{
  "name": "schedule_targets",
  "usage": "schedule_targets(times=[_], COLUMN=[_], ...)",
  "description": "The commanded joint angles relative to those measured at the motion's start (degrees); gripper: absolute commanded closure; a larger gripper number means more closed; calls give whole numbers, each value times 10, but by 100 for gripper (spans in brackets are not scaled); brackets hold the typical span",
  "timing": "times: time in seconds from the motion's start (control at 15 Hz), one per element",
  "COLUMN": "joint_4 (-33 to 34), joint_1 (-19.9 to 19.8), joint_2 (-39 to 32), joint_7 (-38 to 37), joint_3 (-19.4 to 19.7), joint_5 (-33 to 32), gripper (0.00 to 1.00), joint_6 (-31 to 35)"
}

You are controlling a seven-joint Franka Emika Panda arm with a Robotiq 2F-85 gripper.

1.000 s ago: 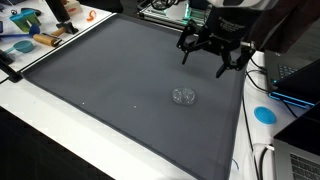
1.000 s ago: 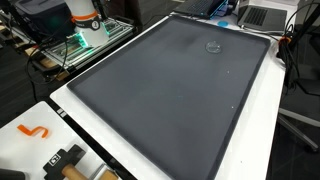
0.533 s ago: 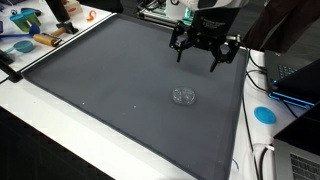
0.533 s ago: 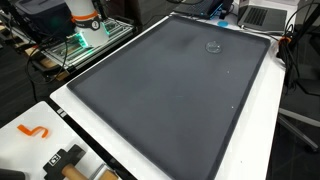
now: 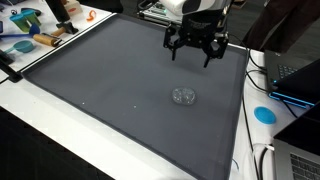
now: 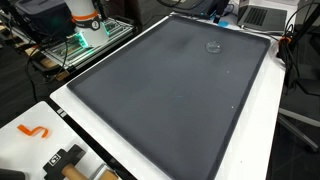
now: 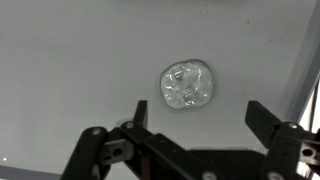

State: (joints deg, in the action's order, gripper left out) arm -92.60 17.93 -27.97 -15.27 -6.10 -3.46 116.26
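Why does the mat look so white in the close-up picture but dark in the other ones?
Wrist view: washed out, so the mat looks pale and the end effector nearly black. Both exterior views: evenly lit, the mat dark grey, the clear lump glinting faintly.

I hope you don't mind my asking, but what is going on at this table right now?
The robot arm's gripper hangs open above the far part of a dark grey mat and holds nothing. The thing nearest to it is a small, clear, crinkled plastic piece lying alone on the mat. In the wrist view, this piece lies ahead of the spread fingers, and neither finger touches it.
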Motion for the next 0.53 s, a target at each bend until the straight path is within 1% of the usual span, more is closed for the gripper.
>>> schedule_targets(times=[0.0, 0.07, 0.13, 0.47], joint_4=[-34, -35, -5, -7], joint_1=[-10, -9, -3, -3], joint_2=[21, 22, 2, 5], joint_7=[17, 12, 4, 4], joint_3=[-10, -9, -5, -6], joint_5=[10, 7, -2, -2], gripper=[0, 0, 0, 0], joint_6=[16, 19, 2, 4])
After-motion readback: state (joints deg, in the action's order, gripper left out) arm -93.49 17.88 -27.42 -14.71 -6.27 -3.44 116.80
